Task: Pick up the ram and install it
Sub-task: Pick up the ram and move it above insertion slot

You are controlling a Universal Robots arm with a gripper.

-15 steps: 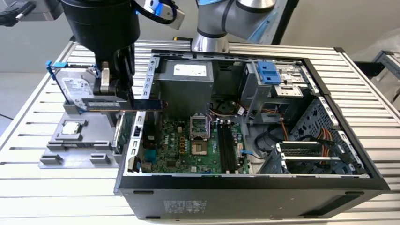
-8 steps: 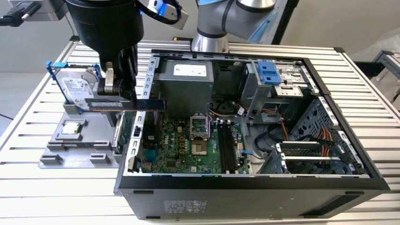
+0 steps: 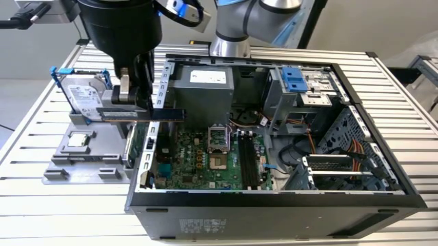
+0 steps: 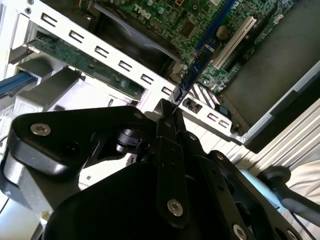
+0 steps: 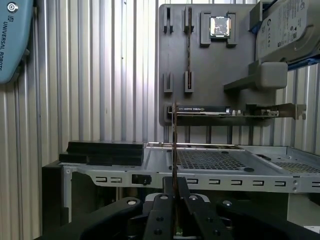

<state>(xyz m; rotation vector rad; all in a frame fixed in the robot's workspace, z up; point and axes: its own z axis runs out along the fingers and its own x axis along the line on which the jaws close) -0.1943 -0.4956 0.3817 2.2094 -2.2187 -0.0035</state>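
My gripper [image 3: 135, 108] is shut on the ram [image 3: 167, 114], a long dark stick with a pale label, held level above the rim of the open computer case [image 3: 274, 202] on the exterior view's left. In the second wrist view the ram [image 4: 197, 67] runs edge-on from the gripper [image 4: 169, 107] out over the green motherboard [image 4: 200, 20]. In the first wrist view the ram [image 5: 174, 145] is a thin line rising from the gripper [image 5: 174, 187]. The black memory slots [image 3: 246, 161] lie on the motherboard [image 3: 198, 164], lower and to the exterior view's right of the ram.
A grey holder tray [image 3: 82, 161] beside the case carries a processor chip [image 3: 79, 139] and a silver hard drive [image 3: 85, 100] with a blue handle. An expansion card [image 5: 225, 111] stands in the tray. The power supply [image 3: 202, 87] and blue drive cage [image 3: 294, 82] fill the case's far side.
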